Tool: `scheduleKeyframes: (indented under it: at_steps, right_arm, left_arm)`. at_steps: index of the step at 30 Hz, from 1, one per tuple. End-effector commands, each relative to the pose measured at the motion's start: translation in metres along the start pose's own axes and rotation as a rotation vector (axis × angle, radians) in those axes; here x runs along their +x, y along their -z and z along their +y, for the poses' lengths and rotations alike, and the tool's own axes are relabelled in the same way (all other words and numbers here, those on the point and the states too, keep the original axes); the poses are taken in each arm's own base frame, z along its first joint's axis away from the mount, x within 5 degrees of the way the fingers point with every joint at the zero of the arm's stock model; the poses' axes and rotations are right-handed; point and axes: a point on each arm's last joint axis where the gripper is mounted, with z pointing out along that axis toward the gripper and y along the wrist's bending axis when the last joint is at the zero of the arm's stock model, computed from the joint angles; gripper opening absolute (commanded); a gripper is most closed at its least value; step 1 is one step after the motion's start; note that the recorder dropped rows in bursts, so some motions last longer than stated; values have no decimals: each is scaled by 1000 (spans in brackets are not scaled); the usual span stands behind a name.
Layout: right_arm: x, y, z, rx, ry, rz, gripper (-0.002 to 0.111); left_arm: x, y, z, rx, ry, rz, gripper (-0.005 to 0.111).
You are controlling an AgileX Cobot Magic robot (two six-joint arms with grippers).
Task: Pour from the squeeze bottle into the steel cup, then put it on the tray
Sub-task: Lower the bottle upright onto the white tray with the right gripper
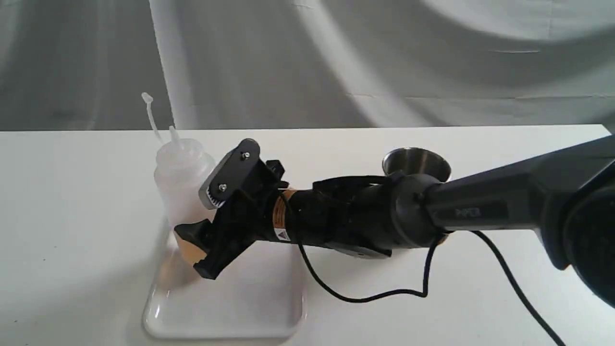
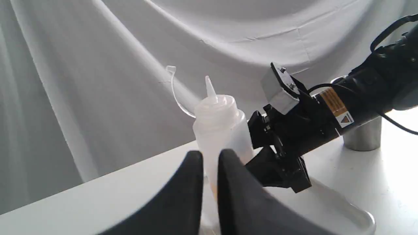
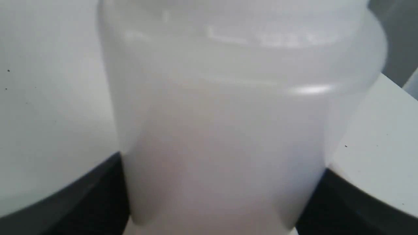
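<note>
The squeeze bottle (image 1: 180, 178) (image 2: 218, 124) (image 3: 222, 130) is held leaning slightly left just over the far left corner of the white tray (image 1: 230, 307) (image 2: 343, 212), nozzle up, cap strap curling above it, amber liquid low inside. My right gripper (image 1: 194, 252) (image 2: 251, 147) (image 3: 222, 202) reaches across from the right and is shut on the bottle's lower body, one dark finger on each side. Behind that arm's wrist the steel cup (image 1: 417, 161) (image 2: 362, 138) stands on the table. My left gripper (image 2: 210, 195) shows only in its wrist view, fingers nearly together and empty, short of the bottle.
The right arm's black cable (image 1: 365, 295) loops over the white table (image 1: 72, 230) to the right of the tray. A grey cloth backdrop (image 1: 307, 62) hangs behind the table's far edge.
</note>
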Motion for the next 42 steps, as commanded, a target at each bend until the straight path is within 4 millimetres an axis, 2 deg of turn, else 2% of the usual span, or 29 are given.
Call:
scheduleKeyframes:
  at_steps: [1, 21, 34, 42]
  right_arm:
    - [-15, 2, -2, 3, 20, -69, 30]
    - [-13, 3, -9, 82, -11, -48, 30]
    - [-14, 3, -13, 121, -113, -60, 30]
    - [-6, 3, -14, 140, -136, 26, 30]
  left_arm:
    - [1, 0, 0, 0, 5, 2, 8]
    - [1, 0, 0, 0, 5, 2, 8]
    - [1, 0, 0, 0, 5, 2, 8]
    - [1, 0, 0, 0, 5, 2, 8]
